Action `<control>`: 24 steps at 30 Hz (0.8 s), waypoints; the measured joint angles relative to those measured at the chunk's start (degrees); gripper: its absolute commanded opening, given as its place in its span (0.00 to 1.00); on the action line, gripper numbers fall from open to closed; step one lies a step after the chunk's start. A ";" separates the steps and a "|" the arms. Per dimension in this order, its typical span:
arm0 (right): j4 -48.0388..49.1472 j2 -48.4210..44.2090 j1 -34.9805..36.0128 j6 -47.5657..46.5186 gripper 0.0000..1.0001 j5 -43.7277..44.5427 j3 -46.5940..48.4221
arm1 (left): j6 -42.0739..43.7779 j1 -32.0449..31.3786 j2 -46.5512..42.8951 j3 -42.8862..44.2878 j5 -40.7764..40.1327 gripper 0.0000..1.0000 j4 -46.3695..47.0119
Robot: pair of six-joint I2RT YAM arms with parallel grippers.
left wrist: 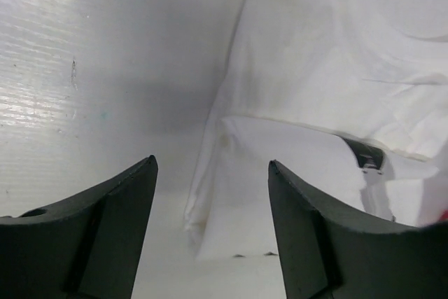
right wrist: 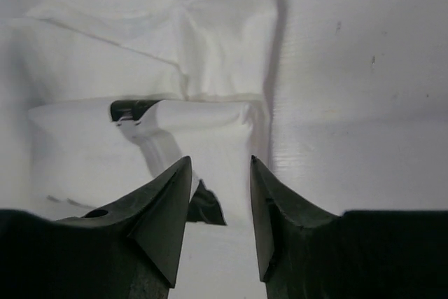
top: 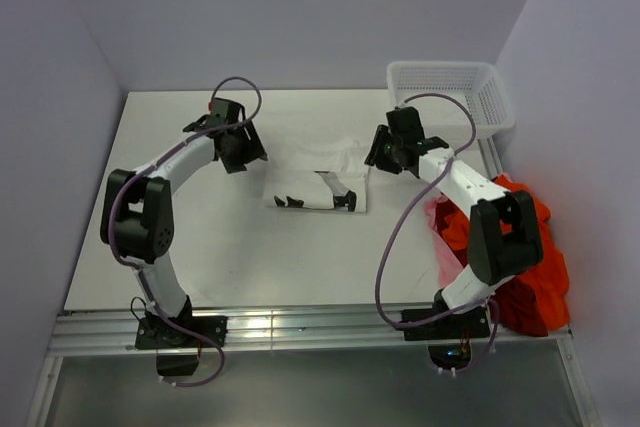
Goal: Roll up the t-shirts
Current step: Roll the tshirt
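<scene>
A white mesh basket (top: 455, 87) stands in the far right corner of the table (top: 220, 257). Orange-red t-shirts (top: 535, 267) are heaped at the near right edge. The white t-shirt (top: 320, 172) lies mid-table, partly folded, with its long axis left to right. The left gripper (left wrist: 213, 164) is at its left end and the right gripper (right wrist: 220, 162) at its right end. Both have their fingers spread and hold nothing.

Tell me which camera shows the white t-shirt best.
Top external view: almost the whole white t-shirt is in sight. The left wrist view shows most of it; the right wrist view also most of it.
</scene>
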 measured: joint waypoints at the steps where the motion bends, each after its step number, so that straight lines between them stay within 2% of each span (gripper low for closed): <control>1: 0.83 -1.53 0.00 0.00 0.40 -0.74 -0.85 | -0.02 0.09 -1.57 -0.13 0.02 0.70 0.22; 6: 4.28 -5.57 0.44 0.70 0.19 -7.34 -3.48 | -0.15 -0.44 -9.16 -2.08 1.64 0.66 2.36; 7: 5.31 -5.18 0.68 1.09 0.11 -8.87 -3.50 | -0.26 -0.96 -10.21 -2.36 2.84 0.65 3.28; 10: 9.40 -3.61 1.66 2.49 0.00 -14.64 -4.46 | -0.52 -2.51 -11.17 -3.52 8.68 0.60 7.17; 16: 19.87 2.05 2.91 6.71 0.00 -25.83 -8.31 | -1.68 -4.52 -7.93 -5.60 19.76 0.60 12.79; 24: 29.77 11.76 2.89 11.23 0.00 -32.65 -12.81 | -2.45 -5.55 0.00 -9.18 26.01 0.58 18.16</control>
